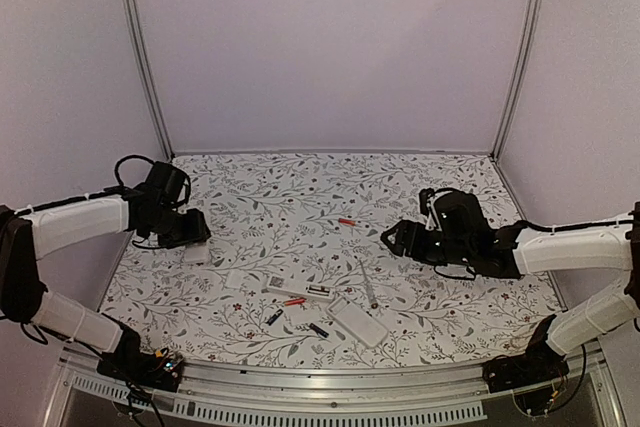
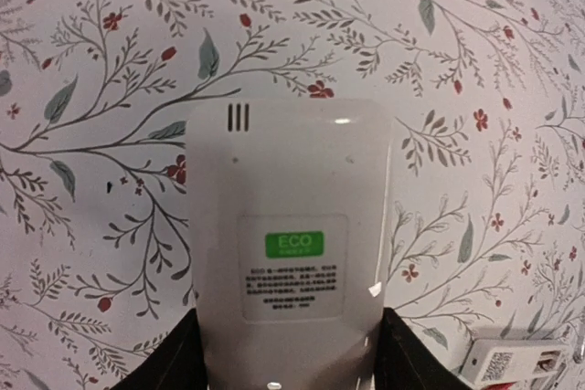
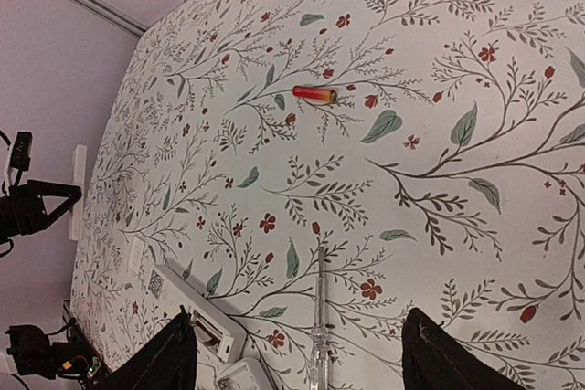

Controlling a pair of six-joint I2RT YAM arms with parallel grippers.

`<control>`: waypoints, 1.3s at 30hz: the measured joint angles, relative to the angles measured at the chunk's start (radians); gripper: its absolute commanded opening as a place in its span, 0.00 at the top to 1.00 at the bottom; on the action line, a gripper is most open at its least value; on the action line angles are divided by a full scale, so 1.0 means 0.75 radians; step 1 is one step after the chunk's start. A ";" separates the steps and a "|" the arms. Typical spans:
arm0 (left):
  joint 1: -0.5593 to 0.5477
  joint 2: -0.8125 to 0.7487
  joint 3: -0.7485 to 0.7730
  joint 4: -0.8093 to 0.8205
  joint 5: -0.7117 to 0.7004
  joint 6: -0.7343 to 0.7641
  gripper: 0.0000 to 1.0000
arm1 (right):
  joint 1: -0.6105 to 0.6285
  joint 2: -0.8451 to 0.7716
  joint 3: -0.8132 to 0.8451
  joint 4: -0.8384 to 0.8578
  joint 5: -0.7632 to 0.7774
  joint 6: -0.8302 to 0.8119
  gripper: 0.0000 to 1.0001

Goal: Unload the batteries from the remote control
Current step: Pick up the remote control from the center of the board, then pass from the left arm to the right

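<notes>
Between the left end effector's [image 2: 291,313] fingers [image 2: 174,364], the remote [image 2: 291,216] points lengthwise forward.

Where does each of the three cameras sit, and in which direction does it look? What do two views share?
Top external: above and behind the bases, looking down on the floral table; left gripper and right gripper both show.
Left wrist: on the left wrist, facing down at a white remote between its fingers.
Right wrist: on the right wrist, looking across the table toward the left arm; its fingers show at the bottom.
Shared: top external and right wrist both show the red battery and stick tool.
</notes>
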 measured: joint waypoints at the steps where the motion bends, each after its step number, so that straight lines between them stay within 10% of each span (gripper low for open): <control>1: -0.023 0.000 0.026 -0.002 0.009 0.020 0.63 | -0.002 0.000 0.013 -0.010 -0.011 -0.008 0.21; 24: -0.801 0.260 0.345 0.195 0.368 0.713 0.67 | 0.011 0.187 0.292 0.131 -0.617 0.030 0.19; 32: -0.876 0.282 0.347 0.262 0.315 0.772 0.67 | 0.076 0.336 0.365 0.168 -0.700 0.075 0.36; 39: -0.885 0.282 0.347 0.314 0.299 0.785 0.67 | 0.105 0.438 0.403 0.175 -0.742 0.099 0.74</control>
